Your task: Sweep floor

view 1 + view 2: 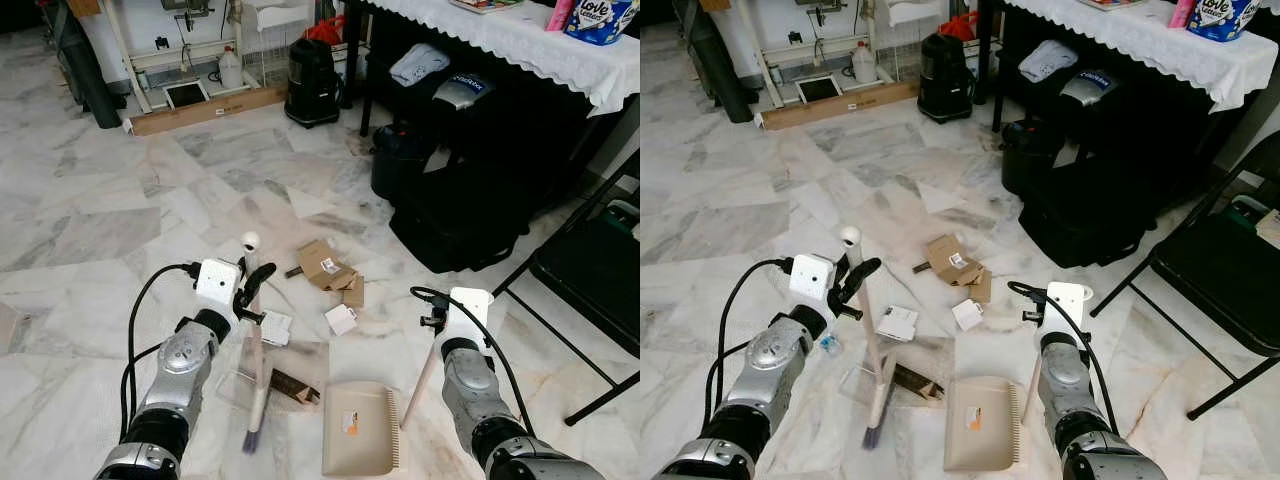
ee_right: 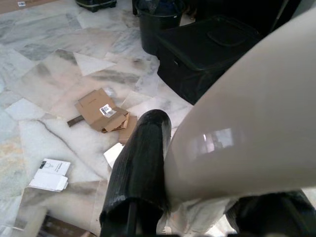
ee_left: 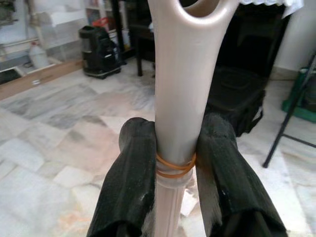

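Gripping the broom (image 1: 256, 372), left gripper (image 1: 250, 283); right gripper (image 2: 197, 197) holds dustpan (image 1: 360, 428).

Marble floor (image 1: 90, 210) bearing cardboard scraps (image 1: 325, 268), paper (image 1: 341, 319), perhaps plastic wrap (image 1: 240, 385)

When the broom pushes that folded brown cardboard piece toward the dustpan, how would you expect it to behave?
The brown cardboard looks thin and light, so it should probably slide easily on the glossy marble floor. Its creased, partly open flaps may catch the bristles and flip or unfold. It lies against smaller scraps, which would likely scatter.
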Robot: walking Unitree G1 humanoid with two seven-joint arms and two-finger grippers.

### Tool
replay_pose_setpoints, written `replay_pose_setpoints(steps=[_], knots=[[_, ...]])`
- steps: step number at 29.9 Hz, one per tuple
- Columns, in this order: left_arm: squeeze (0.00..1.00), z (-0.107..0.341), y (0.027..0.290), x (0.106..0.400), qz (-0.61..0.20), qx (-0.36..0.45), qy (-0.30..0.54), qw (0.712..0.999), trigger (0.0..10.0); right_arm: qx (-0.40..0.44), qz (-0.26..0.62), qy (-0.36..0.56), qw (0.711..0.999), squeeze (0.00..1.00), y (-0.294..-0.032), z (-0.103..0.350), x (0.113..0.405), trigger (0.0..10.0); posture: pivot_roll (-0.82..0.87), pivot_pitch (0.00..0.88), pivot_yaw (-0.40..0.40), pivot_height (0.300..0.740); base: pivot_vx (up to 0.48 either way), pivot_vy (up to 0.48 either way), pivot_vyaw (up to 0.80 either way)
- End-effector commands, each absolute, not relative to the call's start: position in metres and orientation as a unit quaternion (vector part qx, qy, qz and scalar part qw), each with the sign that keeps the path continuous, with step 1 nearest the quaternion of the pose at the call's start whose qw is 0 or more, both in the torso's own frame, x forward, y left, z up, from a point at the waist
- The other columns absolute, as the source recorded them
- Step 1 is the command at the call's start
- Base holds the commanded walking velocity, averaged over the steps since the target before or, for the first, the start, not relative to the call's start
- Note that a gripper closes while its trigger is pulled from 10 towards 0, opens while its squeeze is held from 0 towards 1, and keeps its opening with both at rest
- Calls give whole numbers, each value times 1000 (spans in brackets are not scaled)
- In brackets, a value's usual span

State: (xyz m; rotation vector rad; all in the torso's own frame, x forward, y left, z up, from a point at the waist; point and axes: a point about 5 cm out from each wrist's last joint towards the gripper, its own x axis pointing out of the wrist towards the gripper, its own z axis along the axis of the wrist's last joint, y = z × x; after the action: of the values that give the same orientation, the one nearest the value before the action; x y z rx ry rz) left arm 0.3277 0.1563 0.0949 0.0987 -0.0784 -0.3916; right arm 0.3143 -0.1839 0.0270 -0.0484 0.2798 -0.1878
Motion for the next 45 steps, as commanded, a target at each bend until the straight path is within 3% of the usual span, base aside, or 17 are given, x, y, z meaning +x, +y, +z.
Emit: replay_pose_setpoints(steps=[1,11,19,26,29,32,35,45], knots=[[0,104,159,329,-206,39,-54,976,10000,-23,-89,140,986,0,-182,26,313,10000,51,78,-11,740,0,0,0],[0,122,164,331,-233,-44,-52,970,10000,-23,-85,142,986,0,-179,26,314,10000,59,78,-15,740,0,0,0],[0,135,152,326,-272,-107,-50,955,10000,-25,-83,143,986,0,-180,27,315,10000,61,80,-21,740,0,0,0],[0,150,156,327,-251,-142,-71,955,10000,-25,-82,142,986,0,-179,27,315,10000,62,83,-23,740,0,0,0],[0,165,174,331,-161,-112,-122,973,10000,-25,-81,141,986,0,-179,28,316,10000,65,85,-25,740,0,0,0],[0,170,182,330,-126,-67,-140,980,10000,-25,-80,141,986,0,-179,28,316,10000,65,85,-25,740,0,0,0],[0,164,182,328,-126,-8,-134,983,10000,-25,-79,142,986,0,-179,28,316,10000,67,84,-27,740,0,0,0],[0,124,168,321,-154,37,-69,985,10000,-26,-79,141,987,0,-179,28,316,10000,49,81,-26,740,0,0,0]])
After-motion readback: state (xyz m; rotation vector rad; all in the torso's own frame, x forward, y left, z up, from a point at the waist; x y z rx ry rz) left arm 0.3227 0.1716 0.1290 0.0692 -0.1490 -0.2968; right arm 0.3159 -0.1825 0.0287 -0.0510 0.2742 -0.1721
